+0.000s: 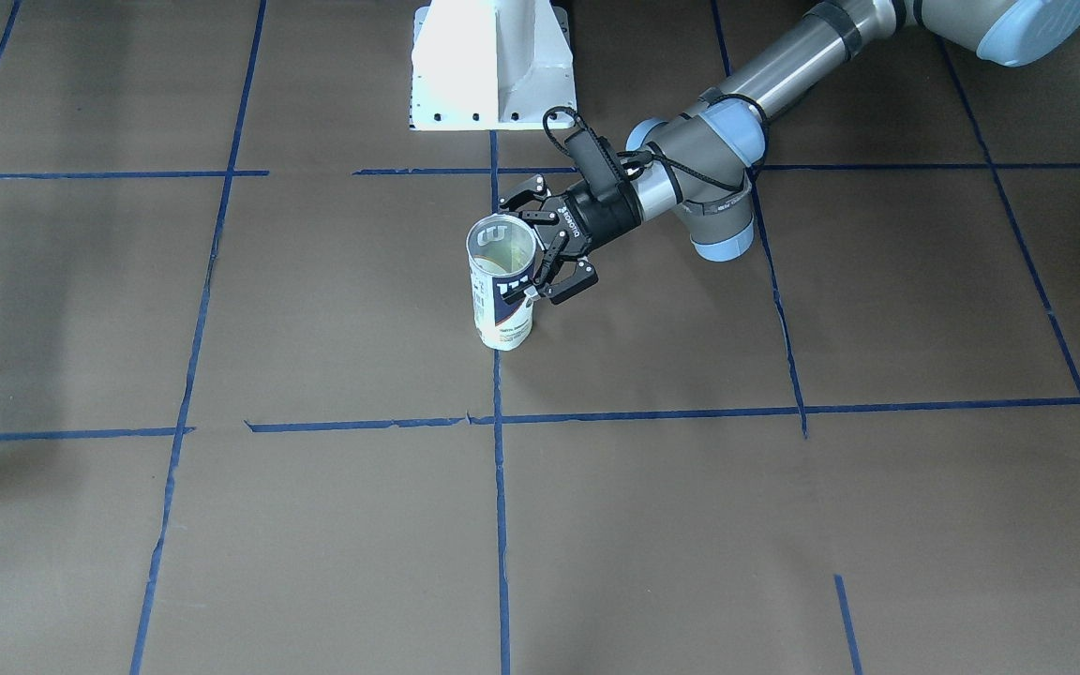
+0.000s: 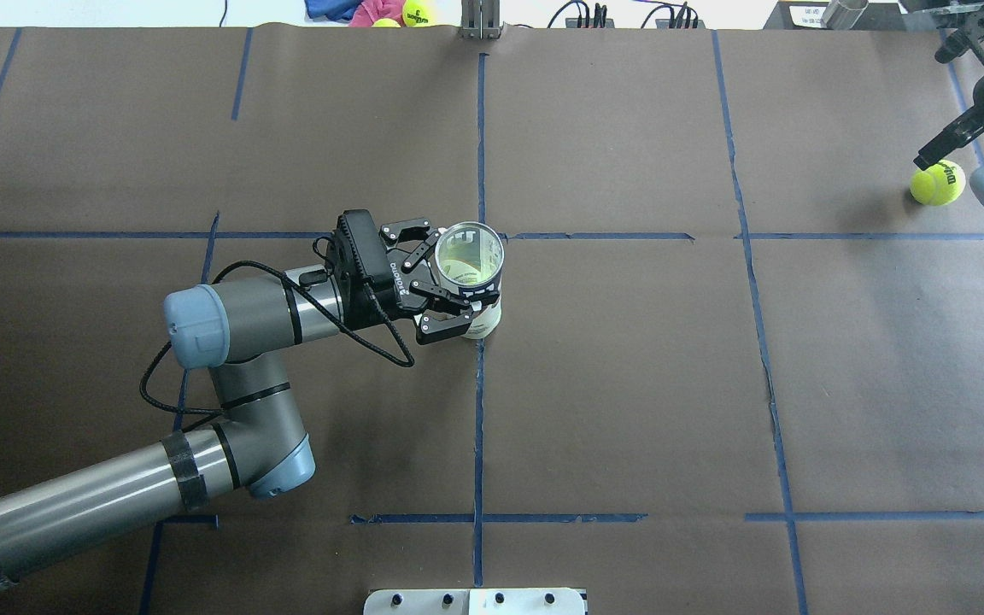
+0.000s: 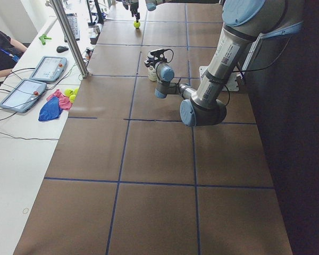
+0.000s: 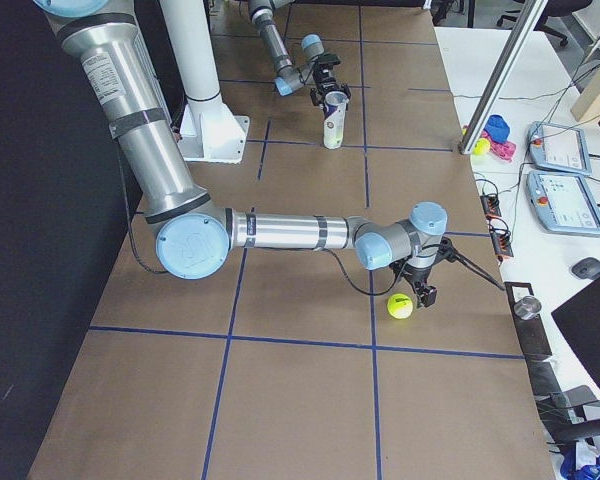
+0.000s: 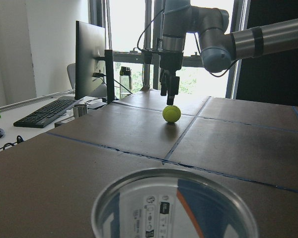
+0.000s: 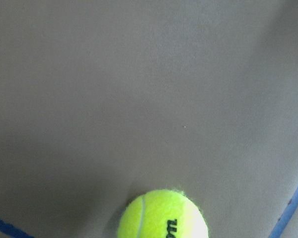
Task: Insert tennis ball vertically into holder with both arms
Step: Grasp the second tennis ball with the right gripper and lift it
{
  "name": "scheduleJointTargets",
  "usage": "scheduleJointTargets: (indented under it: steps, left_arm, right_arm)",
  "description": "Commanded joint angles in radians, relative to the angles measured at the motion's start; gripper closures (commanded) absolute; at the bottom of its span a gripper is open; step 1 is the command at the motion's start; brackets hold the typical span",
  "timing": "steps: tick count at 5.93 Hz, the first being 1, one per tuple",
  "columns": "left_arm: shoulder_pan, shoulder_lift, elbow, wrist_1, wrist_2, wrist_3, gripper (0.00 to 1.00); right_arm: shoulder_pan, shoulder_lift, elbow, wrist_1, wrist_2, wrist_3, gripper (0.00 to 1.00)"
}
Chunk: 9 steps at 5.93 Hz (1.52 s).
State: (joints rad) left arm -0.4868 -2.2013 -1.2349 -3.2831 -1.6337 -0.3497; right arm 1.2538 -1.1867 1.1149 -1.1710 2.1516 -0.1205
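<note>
The holder (image 1: 502, 300) is a clear can with a white and navy label. It stands upright with its mouth open near the table's middle, and also shows in the overhead view (image 2: 492, 320). My left gripper (image 2: 458, 282) is shut on the holder's upper part, one finger on each side. The tennis ball (image 2: 938, 183) lies on the paper at the far right. My right gripper (image 2: 926, 161) hangs just above and beside the tennis ball with its fingers apart and holds nothing. The left wrist view shows that right gripper (image 5: 171, 101) over the tennis ball (image 5: 172, 113). The right wrist view shows the tennis ball (image 6: 163, 215) at its bottom edge.
The white pedestal base (image 1: 493, 66) stands at the robot's edge of the table. Spare balls and cloth (image 2: 389, 10) lie beyond the far edge. A desk with tablets (image 3: 34, 79) and a metal post (image 3: 69, 37) runs along the operators' side. Blue tape lines grid the brown paper.
</note>
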Motion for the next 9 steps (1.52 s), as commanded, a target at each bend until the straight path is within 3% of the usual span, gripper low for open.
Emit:
scheduleJointTargets:
  steps: [1, 3, 4, 5, 6, 7, 9]
  left_arm:
    - [0.001, 0.0, 0.0, 0.0, 0.0, 0.0, 0.14]
    - [0.001, 0.0, 0.0, -0.001, 0.0, 0.0, 0.14]
    - [0.001, 0.0, 0.0, 0.0, 0.0, 0.0, 0.14]
    - [0.001, 0.0, 0.0, 0.0, 0.0, 0.0, 0.14]
    - [0.001, 0.0, 0.0, 0.0, 0.0, 0.0, 0.14]
    - [0.001, 0.0, 0.0, 0.0, 0.0, 0.0, 0.14]
    - [0.001, 0.0, 0.0, 0.0, 0.0, 0.0, 0.14]
  right_arm:
    - [-0.026, -0.001, -0.038, 0.01, -0.032, 0.004, 0.01]
    - [-0.054, 0.004, -0.059, 0.016, -0.079, 0.005, 0.0]
    - [-0.06, 0.005, -0.063, 0.016, -0.096, 0.013, 0.16]
    - [-0.06, 0.01, -0.061, 0.017, -0.096, 0.015, 0.75]
    - [-0.056, 0.034, -0.056, 0.016, -0.096, 0.027, 0.91]
    - [-0.042, 0.054, -0.006, 0.01, -0.082, 0.062, 0.93]
    - [-0.04, 0.052, 0.173, -0.025, 0.051, 0.274, 0.95]
